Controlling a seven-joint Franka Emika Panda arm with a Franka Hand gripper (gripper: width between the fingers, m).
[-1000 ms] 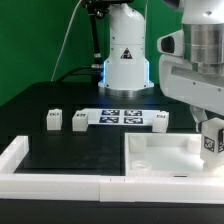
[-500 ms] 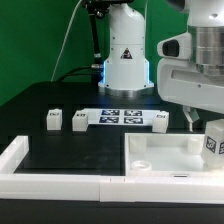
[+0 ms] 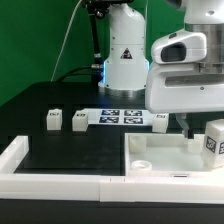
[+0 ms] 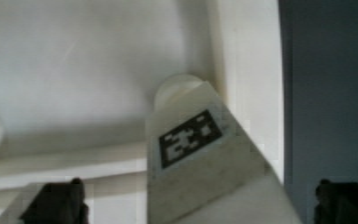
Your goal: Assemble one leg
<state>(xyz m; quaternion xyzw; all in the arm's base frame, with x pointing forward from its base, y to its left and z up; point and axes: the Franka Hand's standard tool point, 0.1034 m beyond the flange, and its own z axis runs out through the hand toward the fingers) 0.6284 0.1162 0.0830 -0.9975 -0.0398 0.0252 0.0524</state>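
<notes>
One leg (image 3: 212,140), a small white block with a black-and-white marker, stands at the front right corner of the white square panel (image 3: 160,155) on the exterior view's right. My gripper (image 3: 193,124) hangs just above and to the left of it, open, holding nothing. In the wrist view the leg (image 4: 197,140) lies below, between my two dark fingertips (image 4: 55,202), which stand wide apart; the gripper (image 4: 199,205) is clear of it. Three more legs rest on the black table: two (image 3: 53,120) (image 3: 79,121) at the left and one (image 3: 160,119) beside the marker board.
The marker board (image 3: 122,116) lies at the back middle, in front of the arm's white base (image 3: 126,62). A white raised border (image 3: 22,158) runs along the table's front and left. The panel has a round socket (image 3: 141,164) near its front left corner.
My gripper has turned and opened wider. The leg has stayed in place at the panel's corner.
</notes>
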